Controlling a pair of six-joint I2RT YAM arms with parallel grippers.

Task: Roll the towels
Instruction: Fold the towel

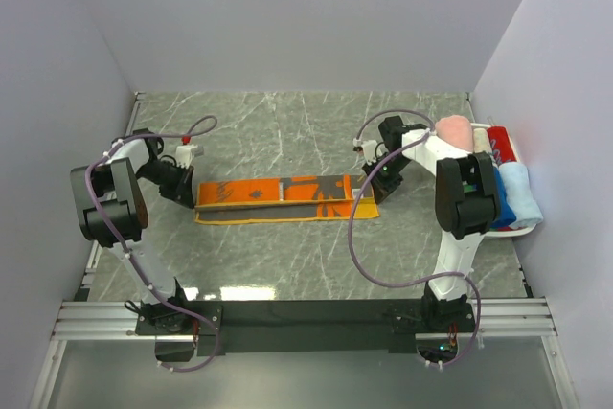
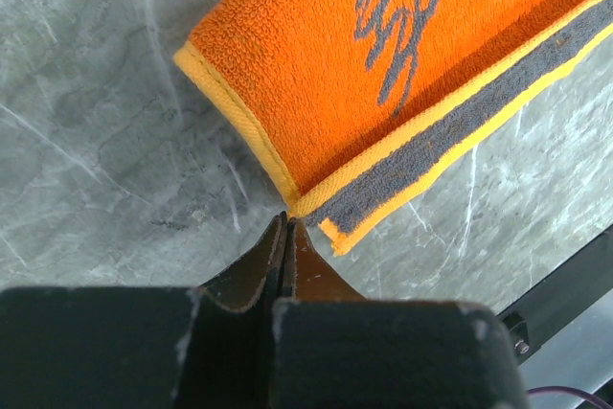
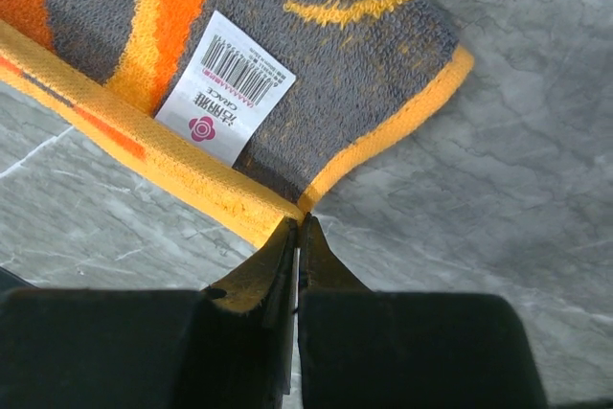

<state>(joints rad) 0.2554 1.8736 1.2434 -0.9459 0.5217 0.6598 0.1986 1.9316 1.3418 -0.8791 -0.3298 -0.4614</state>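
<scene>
The grey-and-orange towel [image 1: 278,200] lies flat on the marble table, folded into a long strip. My left gripper [image 1: 194,202] is at its left end, and in the left wrist view the gripper [image 2: 287,223] is shut, pinching the near corner of the towel [image 2: 383,55]. My right gripper [image 1: 370,193] is at the right end. In the right wrist view that gripper [image 3: 300,223] is shut on the corner hem of the towel [image 3: 316,74], beside a white barcode label [image 3: 225,88].
A white basket [image 1: 518,229] stands at the right wall, behind my right arm. It holds rolled towels: pink [image 1: 454,131], red [image 1: 499,141], blue [image 1: 502,204] and pale blue [image 1: 522,189]. Walls close in on the left, back and right.
</scene>
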